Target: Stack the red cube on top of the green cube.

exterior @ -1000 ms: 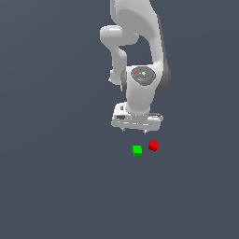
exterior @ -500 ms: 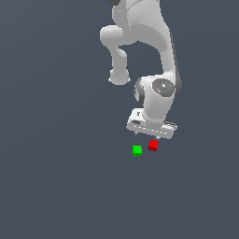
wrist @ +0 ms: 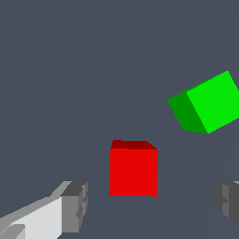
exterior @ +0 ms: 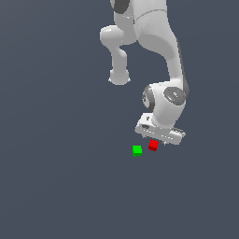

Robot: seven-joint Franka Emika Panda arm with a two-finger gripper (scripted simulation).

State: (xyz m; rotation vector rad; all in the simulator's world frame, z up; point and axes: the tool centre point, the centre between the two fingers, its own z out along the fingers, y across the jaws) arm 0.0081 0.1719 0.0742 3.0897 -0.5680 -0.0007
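Observation:
The red cube rests on the grey floor, just to the exterior view's right of the green cube, a small gap between them. My gripper hangs low, directly over the red cube, its fingertips just showing below its body in the exterior view. In the wrist view the red cube sits between my two fingers, which stand wide apart and touch nothing; my gripper is open. The green cube lies off to one side, beyond the fingers.
The white arm rises behind the cubes. A plain dark grey floor surrounds the cubes.
My gripper has moved toward the exterior view's right and down, from above the green cube's side to right over the red cube. Neither cube has moved.

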